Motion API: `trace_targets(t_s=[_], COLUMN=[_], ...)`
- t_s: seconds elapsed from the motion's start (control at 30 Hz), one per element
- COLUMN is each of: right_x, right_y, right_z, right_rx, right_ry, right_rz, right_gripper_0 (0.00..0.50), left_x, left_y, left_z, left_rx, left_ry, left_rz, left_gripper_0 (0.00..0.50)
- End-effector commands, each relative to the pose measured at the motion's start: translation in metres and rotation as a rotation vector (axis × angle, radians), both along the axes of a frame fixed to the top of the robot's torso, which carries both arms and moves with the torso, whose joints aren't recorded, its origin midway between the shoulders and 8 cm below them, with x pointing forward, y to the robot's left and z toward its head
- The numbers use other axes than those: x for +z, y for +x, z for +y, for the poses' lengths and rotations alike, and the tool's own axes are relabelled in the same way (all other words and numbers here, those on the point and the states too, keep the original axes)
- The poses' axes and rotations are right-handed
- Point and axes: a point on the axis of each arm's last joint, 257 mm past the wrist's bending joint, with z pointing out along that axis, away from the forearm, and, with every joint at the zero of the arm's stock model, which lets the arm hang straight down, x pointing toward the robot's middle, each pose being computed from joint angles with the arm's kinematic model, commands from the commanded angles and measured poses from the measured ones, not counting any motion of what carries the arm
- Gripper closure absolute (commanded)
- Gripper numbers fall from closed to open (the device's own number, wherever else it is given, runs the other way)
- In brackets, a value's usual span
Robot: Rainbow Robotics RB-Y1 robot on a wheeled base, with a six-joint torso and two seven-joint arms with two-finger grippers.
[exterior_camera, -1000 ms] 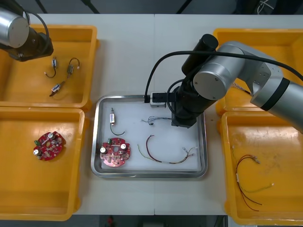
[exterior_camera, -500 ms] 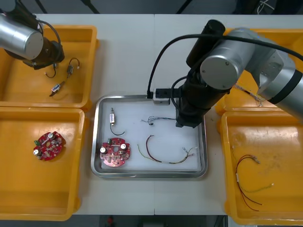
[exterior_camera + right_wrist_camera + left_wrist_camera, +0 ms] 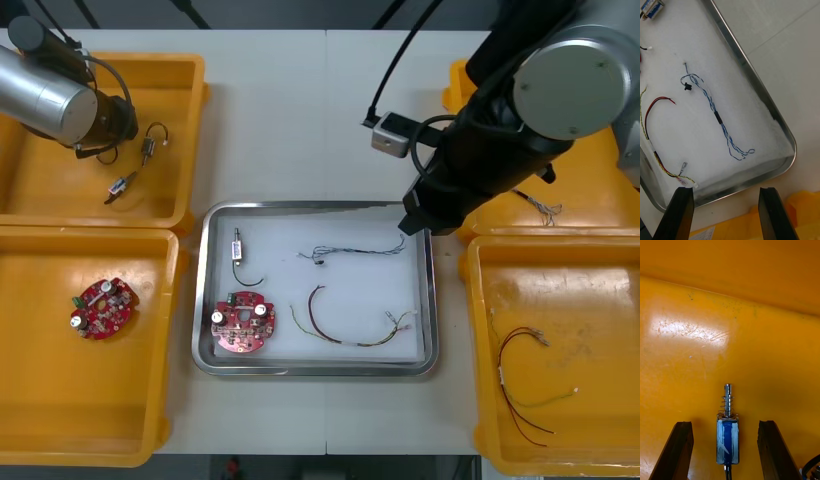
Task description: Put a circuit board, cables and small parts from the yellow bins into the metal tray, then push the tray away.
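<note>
The left hand (image 3: 724, 423) is down inside the far yellow bin (image 3: 40, 180) on the left side of the table (image 3: 270, 120). Its two fingers are wide apart. A small metal part (image 3: 727, 438) lies flat on the bin floor right between them, not gripped yet. The metal tray (image 3: 430, 300) sits in the middle of the table. It holds a red circuit board (image 3: 241, 323), a blue and white cable (image 3: 355, 247), a red and yellow cable (image 3: 350, 325) and another small metal part (image 3: 238, 247). The right hand (image 3: 725, 189) hangs over the tray's far right corner, wide open and holding nothing. I think the job now is to fetch one more part for the tray. Next, the left hand should squeeze shut on the part, lift it up and carry it over to the tray. The push comes after that.
</note>
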Motion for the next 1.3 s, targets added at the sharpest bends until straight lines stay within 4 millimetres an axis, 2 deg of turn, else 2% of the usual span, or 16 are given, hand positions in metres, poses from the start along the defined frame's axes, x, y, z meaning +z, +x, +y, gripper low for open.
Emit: trace_targets(t_s=[0.03, 0.27, 0.4, 0.53, 0.7, 0.73, 0.77, 0.97, 1.13, 1.3], right_x=[0.015, 0.016, 0.017, 0.022, 0.023, 0.022, 0.021, 0.013, 0.009, 0.005], right_y=[0.002, -0.008, -0.02, -0.02, -0.027, -0.028, -0.03, -0.044, -0.05, -0.053], right_z=[-0.043, -0.094, -0.128, -0.144, -0.174, -0.18, -0.185, -0.219, -0.231, -0.242], right_rx=[-0.187, -0.437, -0.583, -0.68, -0.815, -0.829, -0.845, -0.934, -0.966, -0.998], right_ry=[0.011, -0.009, -0.041, -0.01, 0.026, 0.029, 0.033, 0.059, 0.063, 0.061], right_rz=[-0.029, -0.023, 0.021, 0.024, 0.033, 0.034, 0.036, 0.059, 0.068, 0.069], right_gripper_0=[0.0, 0.0, 0.0, 0.0, 0.0, 0.0, 0.0, 0.0, 0.0, 0.0], left_x=[0.029, 0.023, 0.022, 0.022, 0.023, 0.022, 0.022, 0.023, 0.025, 0.036], left_y=[0.015, 0.016, 0.017, 0.017, 0.018, 0.017, 0.017, 0.018, 0.018, 0.015], left_z=[-0.025, -0.024, -0.024, -0.025, -0.024, -0.023, -0.023, -0.021, -0.021, -0.016], left_rx=[-0.073, -0.072, -0.075, -0.08, -0.086, -0.086, -0.086, -0.091, -0.095, -0.1], left_ry=[0.018, 0.001, -0.009, -0.005, 0.003, 0.004, 0.006, 0.023, 0.028, 0.064], left_rz=[-0.04, -0.044, -0.047, -0.046, -0.048, -0.047, -0.047, -0.049, -0.05, -0.034], left_gripper_0=[0.0, 0.0, 0.0, 0.0, 0.412, 0.468, 0.5, 0.5, 0.5, 0.5])
